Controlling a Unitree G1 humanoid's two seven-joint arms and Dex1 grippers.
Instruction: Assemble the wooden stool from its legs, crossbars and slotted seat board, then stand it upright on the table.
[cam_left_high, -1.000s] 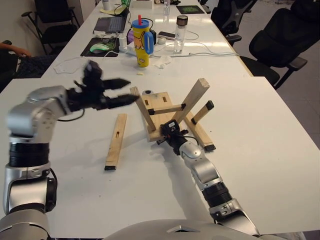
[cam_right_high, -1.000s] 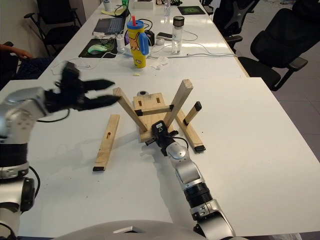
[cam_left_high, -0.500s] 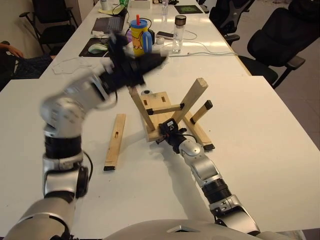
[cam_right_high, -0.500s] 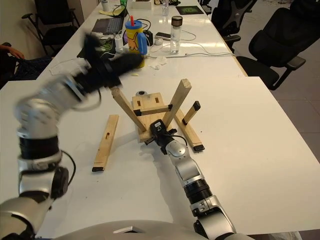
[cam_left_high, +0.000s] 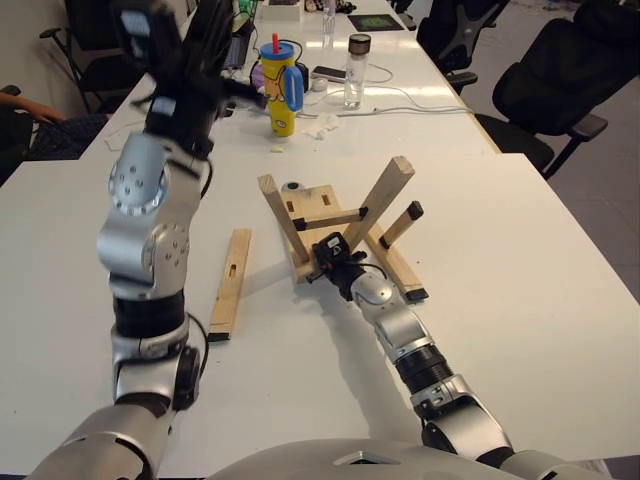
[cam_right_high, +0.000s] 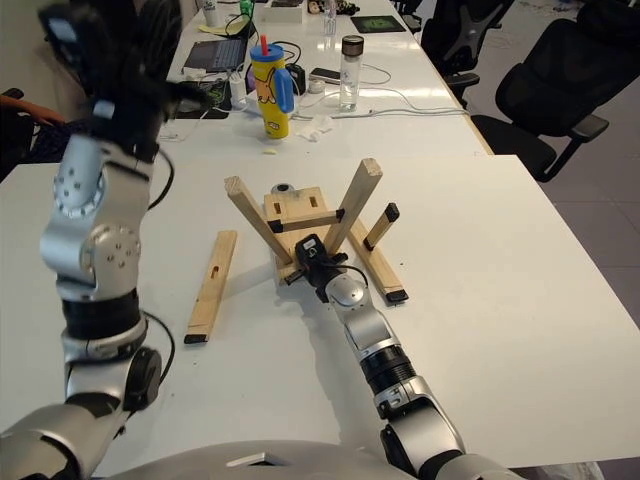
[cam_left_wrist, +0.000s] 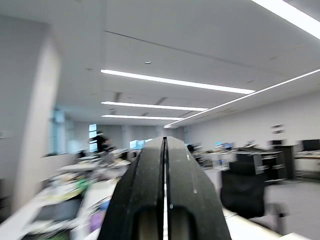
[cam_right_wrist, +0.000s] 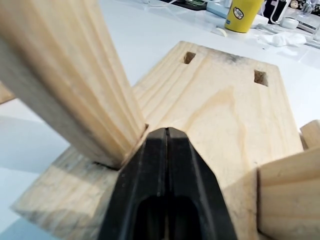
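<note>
The job looked a little past halfway. The stool (cam_left_high: 345, 232) lay upside down in the middle of the table (cam_left_high: 520, 300), its seat board (cam_left_high: 318, 203) flat on the tabletop. Two legs already stood in the board: one slanted up at the left (cam_left_high: 281, 222), a tall one rose at the right (cam_left_high: 386, 198); another lay loose on the table to the right. A crossbar (cam_left_high: 333, 217) bridged the two upright legs. A shorter black-capped piece (cam_left_high: 405, 222) poked out to the right, and I could not tell whether it was a leg or a crossbar. Another loose leg (cam_left_high: 232, 282) lay flat on the table, left of the stool and apart from it. In the right wrist view two slots (cam_right_wrist: 189, 57) in the board were open. So those two loose legs and probably more bracing were left to fit, and the stool was not yet stood upright. The right gripper (cam_left_high: 322, 262) sat at the near edge of the board, its fingers (cam_right_wrist: 150, 170) pressed together with nothing between them and the tip against the wood at the foot of a leg. The left gripper (cam_left_wrist: 165, 142) was raised high over the far left of the table, fingers closed on nothing and well away from every part. No writing could be read. The wood carried no marks, and the yellow cup (cam_right_high: 268, 85) at the far side bore a picture but no legible words. The print on the bottle (cam_right_high: 349, 68) beside it was too small to make out.
</note>
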